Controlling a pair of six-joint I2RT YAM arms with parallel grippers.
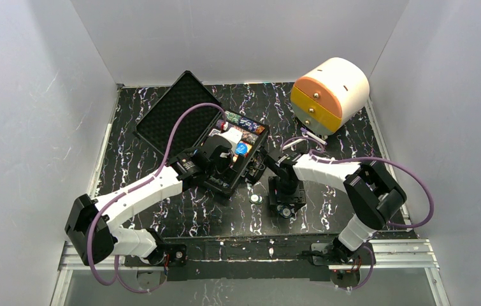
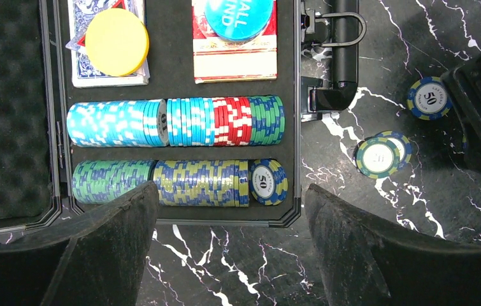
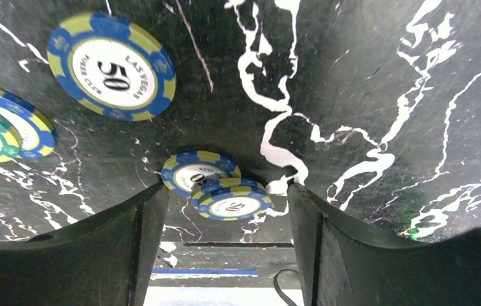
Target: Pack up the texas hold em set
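Low in the middle of the right wrist view, two overlapping loose chips (image 3: 231,199) lie flat on the marbled table (image 3: 378,95). The right gripper (image 3: 226,191) straddles them with its jaws spread wide, neither finger touching them and nothing grasped. Another fifty chip (image 3: 111,67) lies at upper left of that view, and a second overlapping pair (image 3: 2,127) sits at its left edge.

The step in hand looks like gathering these strays for the case. The next move likely calls for lowering and pinching a thin, flat chip off a hard surface, where it may skid away rather than lift.

The black case (image 2: 169,64) lies open across the upper left of the left wrist view, its foam lid (image 2: 8,102) folded out to the left. Inside it, the upper chip row (image 2: 174,121) and the lower chip row (image 2: 180,183) fill their slots, the lower ending in a chip turned face up. Above them sit a blue-backed card deck (image 2: 110,75) under a yellow button (image 2: 116,41) and a red deck (image 2: 234,60) under a blue button (image 2: 237,16).

The left gripper (image 2: 231,197) hovers over the case's bottom rim, fingers released and empty.
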